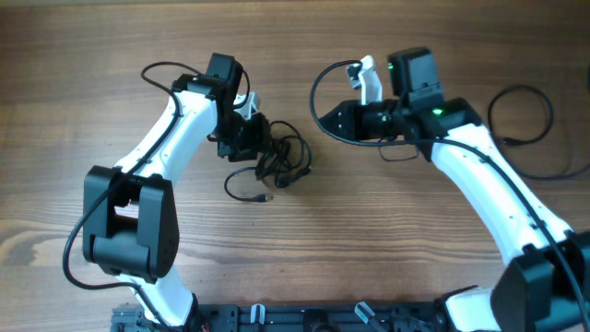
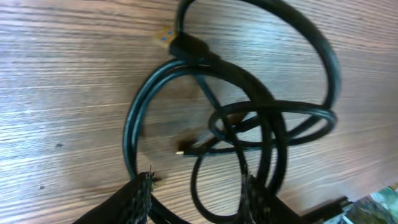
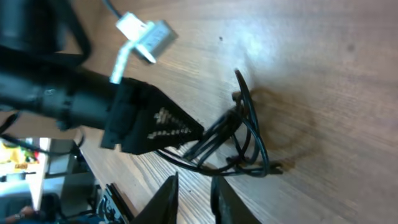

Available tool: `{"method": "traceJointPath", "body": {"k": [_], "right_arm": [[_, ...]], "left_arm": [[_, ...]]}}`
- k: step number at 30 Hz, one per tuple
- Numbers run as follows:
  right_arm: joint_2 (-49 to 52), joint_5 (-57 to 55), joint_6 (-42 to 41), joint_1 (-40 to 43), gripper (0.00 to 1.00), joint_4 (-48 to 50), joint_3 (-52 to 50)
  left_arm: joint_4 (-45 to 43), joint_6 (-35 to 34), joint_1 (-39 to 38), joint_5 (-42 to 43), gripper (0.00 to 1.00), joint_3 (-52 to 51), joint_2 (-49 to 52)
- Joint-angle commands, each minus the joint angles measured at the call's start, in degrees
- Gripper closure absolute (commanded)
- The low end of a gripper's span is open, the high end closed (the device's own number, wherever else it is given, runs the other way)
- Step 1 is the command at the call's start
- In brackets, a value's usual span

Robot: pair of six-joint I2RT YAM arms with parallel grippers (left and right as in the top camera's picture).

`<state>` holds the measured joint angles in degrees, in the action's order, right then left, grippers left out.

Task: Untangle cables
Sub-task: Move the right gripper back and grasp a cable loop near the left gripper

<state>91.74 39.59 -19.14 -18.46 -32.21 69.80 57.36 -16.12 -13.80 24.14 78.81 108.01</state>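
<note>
my left gripper (image 2: 198, 196) is held above the tangle of thin black rubbery cables (image 2: 249, 118), its two fingers (image 2: 140, 193) apart, with the strands lying on the desk below them. the finger faces have a rough, woven-looking grain, dull against the smooth sheen of the cords. the cables lie on the brown wood-grain desk (image 1: 369, 231), a little left of its middle and just beside my left gripper (image 1: 247, 138). from above they (image 1: 281, 159) read as a small knotted clump with one thinner loop trailing off toward the near edge and ending in a small plug (image 1: 267, 197). up close, the round-sectioned cords cross over one another in wide ovals. one thick strand ends in a squared black plug with a gold-coloured metal tip (image 2: 165, 35), lying flat on the wood. a slimmer plug end (image 2: 183, 149) sits inside the loops. my right gripper (image 1: 321, 120) is a black wedge shape, held apart from the clump on its right side and pointing toward it. in its own camera the two dark fingertips (image 3: 168, 193) stand only slightly apart, with nothing between them but desk. from there the cables (image 3: 242, 143) show as a bunch of strands fanning out from below the tip of my left gripper (image 3: 193, 132) into loose, glossy curves that rest on the wood.
</note>
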Motion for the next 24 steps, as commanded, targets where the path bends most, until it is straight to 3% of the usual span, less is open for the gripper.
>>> {"method": "traceJointPath", "body": {"k": [1,6,10,12,17,21,24], "right_arm": [[3.6,-1.8,-3.6,-0.9,0.78,0.0,-0.2],[6.4,-1.9,-3.5,-2.5,0.73,0.4,-0.2],[8.8,-1.9,-3.5,-4.7,0.72,1.5,-0.2],[9.4,-1.9,-3.6,-5.2,0.71,1.6,-0.2],[10.1,-1.9,-3.5,-5.3,0.69,1.6,-0.2],[10.1,-2.4,-3.5,-5.4,0.66,1.7,-0.2],[10.1,-4.0,-3.6,-5.4,0.64,1.9,-0.2]], "left_arm": [[0.3,0.9,0.1,-2.3,0.51,-3.0,-1.4],[-2.7,0.9,0.1,-2.3,0.55,-7.3,-1.4],[-5.2,0.7,0.1,-2.3,0.73,-8.3,-1.4],[-5.5,1.2,0.2,-2.3,0.65,-8.3,-1.4],[-1.9,5.0,3.3,-0.4,0.56,-3.5,-1.7],[0.3,11.8,4.2,7.1,0.45,-1.5,-2.8],[2.4,18.4,3.5,12.5,0.45,-1.6,-2.8]]}}
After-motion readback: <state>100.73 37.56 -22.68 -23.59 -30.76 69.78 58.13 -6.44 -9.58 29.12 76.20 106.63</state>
